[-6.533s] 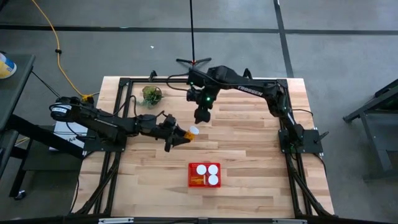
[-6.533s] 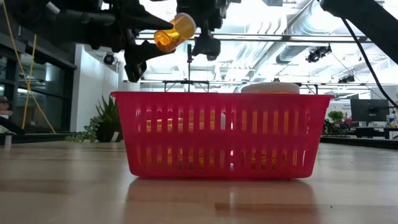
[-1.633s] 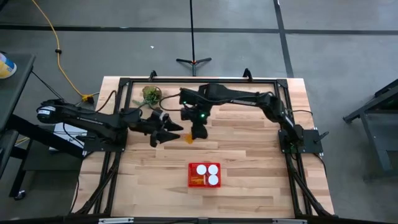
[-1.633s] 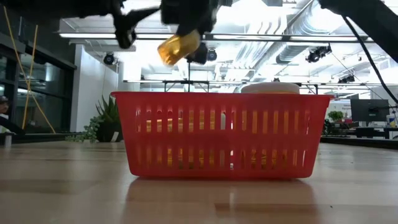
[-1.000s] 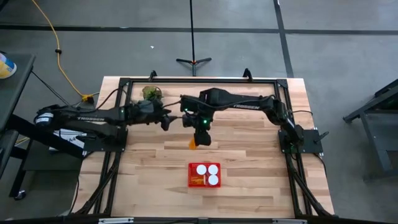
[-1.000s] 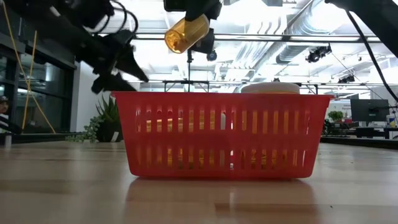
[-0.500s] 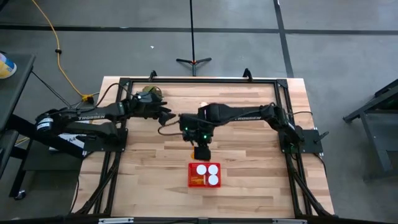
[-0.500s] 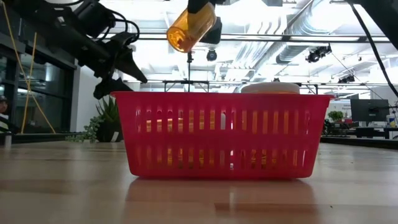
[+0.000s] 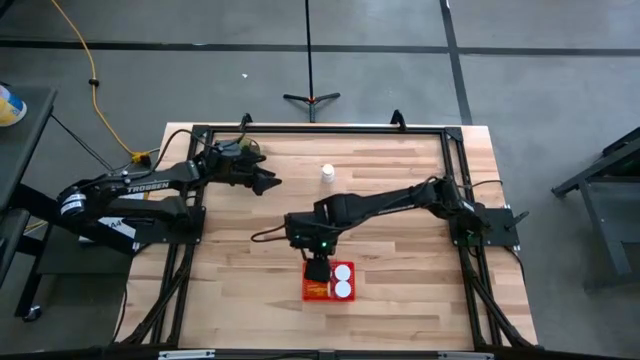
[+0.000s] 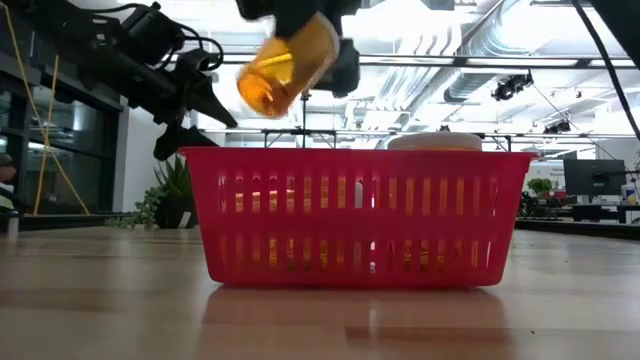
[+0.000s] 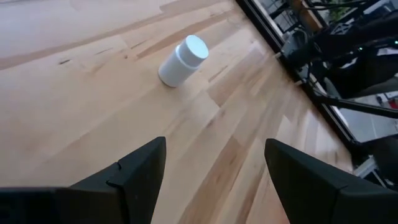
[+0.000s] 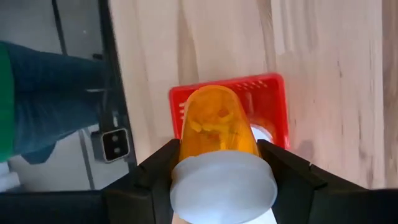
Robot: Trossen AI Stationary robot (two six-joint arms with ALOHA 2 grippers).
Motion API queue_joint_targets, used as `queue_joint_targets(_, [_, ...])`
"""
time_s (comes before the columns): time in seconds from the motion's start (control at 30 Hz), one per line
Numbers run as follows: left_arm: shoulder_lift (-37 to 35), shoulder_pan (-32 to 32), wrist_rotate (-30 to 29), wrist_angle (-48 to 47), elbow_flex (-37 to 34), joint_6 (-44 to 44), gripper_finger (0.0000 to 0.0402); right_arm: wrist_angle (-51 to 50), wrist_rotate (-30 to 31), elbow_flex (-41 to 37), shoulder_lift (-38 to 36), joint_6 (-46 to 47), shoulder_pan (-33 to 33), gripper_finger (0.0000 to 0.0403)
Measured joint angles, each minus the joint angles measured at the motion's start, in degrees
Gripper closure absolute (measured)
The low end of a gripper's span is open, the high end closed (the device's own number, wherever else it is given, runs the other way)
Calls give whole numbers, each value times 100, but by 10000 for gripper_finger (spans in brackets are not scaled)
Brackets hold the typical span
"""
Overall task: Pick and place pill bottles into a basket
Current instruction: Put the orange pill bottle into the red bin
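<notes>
Table (image 9: 400, 250) carried the red basket (image 9: 329, 281) near its front edge w/ white caps showing inside. Right end effector (image 9: 317, 267), clamped on an orange pill bottle (image 10: 285, 62), hung over the basket's rim, bottle tilted, prob. for release. Left end effector (image 9: 262, 181) sat far back, fingers apart, facing a whitish bottle (image 11: 182, 60) standing on the table, likely next pick.

A pale wood-plank table (image 9: 400, 250) stands on a grey concrete floor (image 9: 540, 90) crossed by dark seams; a yellow cable (image 9: 92, 70) trails across it; beyond, bright ceiling lights, exposed ducts (image 10: 480, 80) and tall windows (image 10: 40, 150) fill the open workshop.
</notes>
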Motion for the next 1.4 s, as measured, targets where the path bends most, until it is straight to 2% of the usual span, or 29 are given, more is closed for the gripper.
queue_joint_targets(0.37, [6, -15, 193, -31, 0, 9, 94, 1049, -60, -628, -1, 540, 31, 217])
queue_joint_targets(0.6, [30, -17, 263, -35, -2, 15, 94, 999, 0, -646, 0, 546, 31, 205])
queue_joint_targets(0.9, [28, -15, 389, -25, -2, 0, 94, 805, 83, -646, 64, 508, -12, 217])
queue_joint_targets(1.1, [28, -15, 388, 7, -2, 0, 94, 707, 63, -644, 341, 458, -20, 198])
queue_joint_targets(1.27, [28, -15, 389, 13, -2, -2, 94, 375, 63, -644, 424, 350, -17, 217])
queue_joint_targets(1.4, [28, -15, 387, 17, -2, 6, 94, 281, 103, -644, 424, 376, -57, 217])
